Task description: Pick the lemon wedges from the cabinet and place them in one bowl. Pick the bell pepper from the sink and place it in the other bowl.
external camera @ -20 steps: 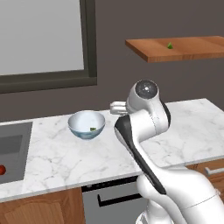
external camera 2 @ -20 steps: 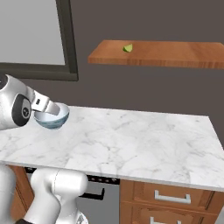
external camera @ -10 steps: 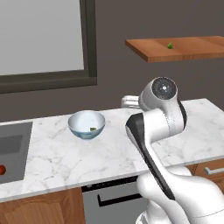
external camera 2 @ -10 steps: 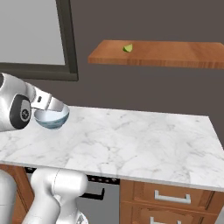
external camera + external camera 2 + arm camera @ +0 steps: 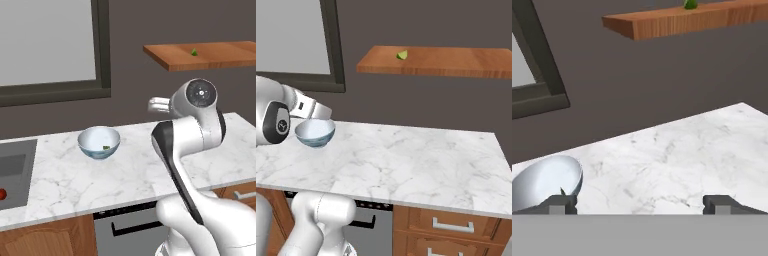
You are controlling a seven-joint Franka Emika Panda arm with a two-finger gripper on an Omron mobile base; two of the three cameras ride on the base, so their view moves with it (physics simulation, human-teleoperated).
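Your claw [image 5: 639, 202] gapes empty; one lemon wedge [image 5: 106, 147] sits in the bowl [image 5: 99, 142]. Reach up to the cabinet [image 5: 210, 55] for the second wedge [image 5: 194, 51].

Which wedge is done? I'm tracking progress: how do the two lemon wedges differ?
One lemon wedge lies low inside the bowl on the counter; the other wedge sits high on the wooden shelf, in the open. Both are tiny and yellow-green.
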